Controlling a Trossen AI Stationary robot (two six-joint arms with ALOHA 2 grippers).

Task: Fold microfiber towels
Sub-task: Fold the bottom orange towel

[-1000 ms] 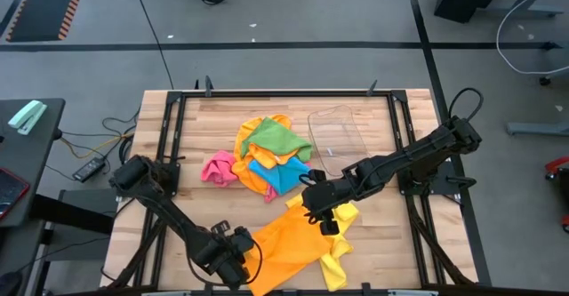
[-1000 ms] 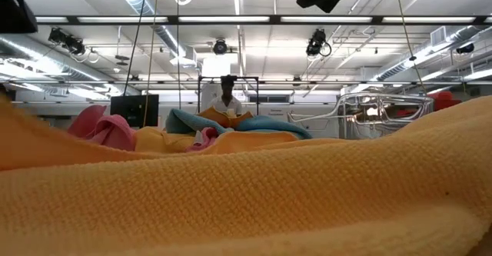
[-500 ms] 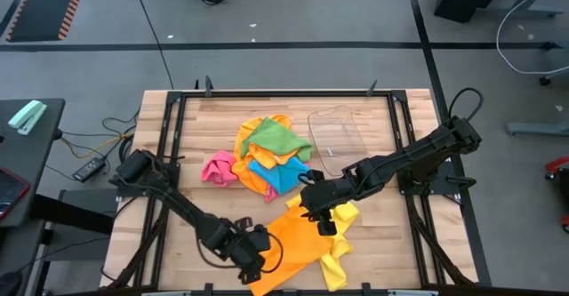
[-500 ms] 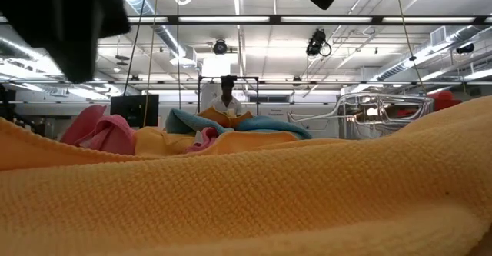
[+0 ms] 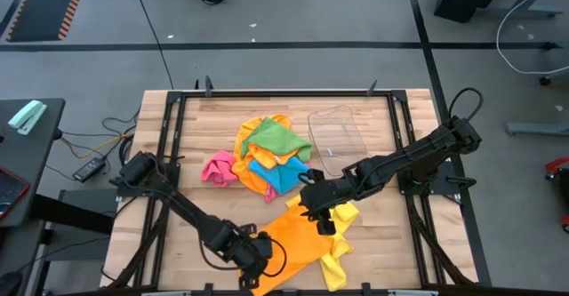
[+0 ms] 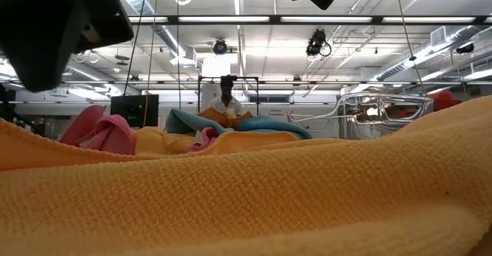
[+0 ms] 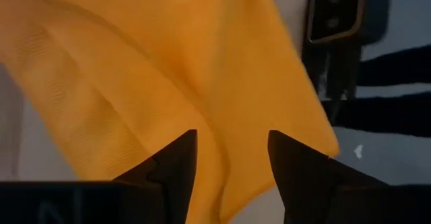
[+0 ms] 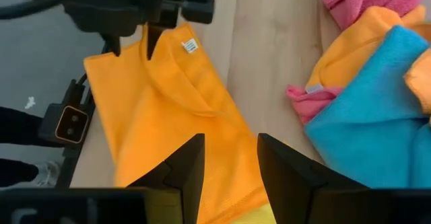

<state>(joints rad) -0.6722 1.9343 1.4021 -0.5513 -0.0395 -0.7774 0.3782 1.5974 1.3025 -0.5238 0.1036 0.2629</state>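
An orange microfiber towel lies spread, with a few creases, at the table's near middle, partly over a yellow towel. It fills the low view's foreground. My left gripper hovers open over the orange towel's near left corner, fingers slanting down and clear of the cloth. My right gripper hangs open above the towel's far right part, holding nothing.
A heap of green, blue, orange and pink towels lies mid-table. A clear plastic tray stands at the far right. A small camera block sits at the near edge. A person stands far behind the table.
My left gripper has gone toward the table's right edge along the near side, coming over the orange towel's near left corner, and has rolled about its own line. It now shows at the low view's upper left. The right arm has kept still.
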